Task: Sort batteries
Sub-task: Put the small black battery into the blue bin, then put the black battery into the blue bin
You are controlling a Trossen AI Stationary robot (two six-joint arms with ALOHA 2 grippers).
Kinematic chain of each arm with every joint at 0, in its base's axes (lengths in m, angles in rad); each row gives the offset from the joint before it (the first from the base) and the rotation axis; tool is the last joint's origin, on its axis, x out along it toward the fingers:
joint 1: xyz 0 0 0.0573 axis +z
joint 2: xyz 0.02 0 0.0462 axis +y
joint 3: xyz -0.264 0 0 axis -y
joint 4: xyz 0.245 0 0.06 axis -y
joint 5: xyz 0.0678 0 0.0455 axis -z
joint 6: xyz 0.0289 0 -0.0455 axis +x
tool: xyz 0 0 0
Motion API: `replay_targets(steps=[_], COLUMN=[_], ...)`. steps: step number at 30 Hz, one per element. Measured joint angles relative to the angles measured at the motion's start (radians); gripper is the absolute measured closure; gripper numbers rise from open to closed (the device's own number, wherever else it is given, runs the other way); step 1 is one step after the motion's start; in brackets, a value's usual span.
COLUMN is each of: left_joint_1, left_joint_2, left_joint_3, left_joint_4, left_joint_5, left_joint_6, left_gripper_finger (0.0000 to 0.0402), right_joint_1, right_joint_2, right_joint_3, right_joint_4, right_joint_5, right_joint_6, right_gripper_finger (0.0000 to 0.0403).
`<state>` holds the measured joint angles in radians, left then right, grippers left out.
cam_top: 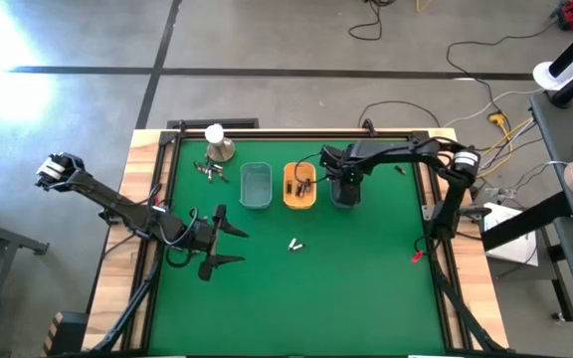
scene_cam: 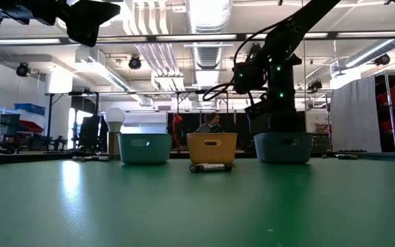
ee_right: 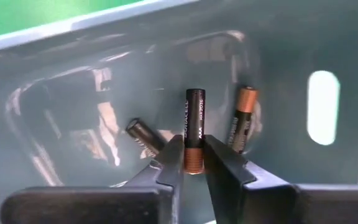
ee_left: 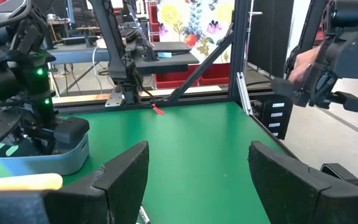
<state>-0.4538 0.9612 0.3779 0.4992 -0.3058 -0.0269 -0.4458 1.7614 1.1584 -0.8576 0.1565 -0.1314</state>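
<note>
only the right wrist view shows right gripper (ee_right: 193,163) pinching battery (ee_right: 194,130).

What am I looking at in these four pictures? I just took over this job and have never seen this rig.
Two dark robot arms work at a green table. The overhead picture shows everything; the second looks level across the tabletop; the other two come from cameras on each arm's wrist.

Three small trays stand in a row: a teal tray, an orange tray and a grey tray. Loose batteries lie mid-table, more beside a metal dome.

The right claw is lowered into the grey tray, pinching a black and copper battery; two others lie in the tray below it. The left claw waits open near the table's left side, holding nothing.
</note>
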Motion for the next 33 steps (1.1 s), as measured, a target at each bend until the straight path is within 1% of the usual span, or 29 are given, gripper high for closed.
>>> replay_targets(steps=[6,11,13,16,17,19,22,25,31,33], left_joint_1=[-0.001,-0.001,-0.001,-0.001,-0.001,-0.001,-0.001,-0.001,-0.001,-0.001], left_joint_2=[0.0,0.0,0.0,0.0,0.0,0.0,0.0,0.0,0.0,0.0], left_joint_3=[0.0,0.0,0.0,0.0,0.0,0.0,0.0,0.0,0.0,0.0], left_joint_4=[0.0,0.0,0.0,0.0,0.0,0.0,0.0,0.0,0.002,0.002], left_joint_5=[0.0,0.0,0.0,0.0,0.0,0.0,0.0,0.0,-0.001,-0.001], left_joint_6=[0.0,0.0,0.0,0.0,0.0,-0.001,0.0,0.004,0.018,0.018], left_gripper_finger=[0.0149,0.0149,0.0149,0.0149,0.0149,0.0149,0.0149,0.0149,0.0149,0.0149], right_joint_1=[0.0,-0.004,-0.014,-0.06,-0.088,-0.163,-0.268,-0.339,-0.415,-0.438], right_joint_2=[-0.026,-0.114,-0.169,-0.252,-0.275,-0.31,-0.338,-0.334,-0.268,-0.235], right_joint_3=[0.0,0.0,0.0,0.0,0.0,-0.005,-0.04,-0.105,-0.231,-0.249], right_joint_4=[-0.001,-0.005,-0.003,-0.014,-0.032,-0.073,-0.084,-0.007,0.241,0.256], right_joint_5=[0.028,0.041,0.097,0.214,0.232,0.234,0.239,0.236,0.242,0.265], right_joint_6=[0.049,0.156,0.239,0.433,0.52,0.698,0.89,0.972,1.085,1.14], right_gripper_finger=[0.0294,0.0267,0.026,0.0252,0.0251,0.0251,0.0259,0.0271,0.0289,0.0291])
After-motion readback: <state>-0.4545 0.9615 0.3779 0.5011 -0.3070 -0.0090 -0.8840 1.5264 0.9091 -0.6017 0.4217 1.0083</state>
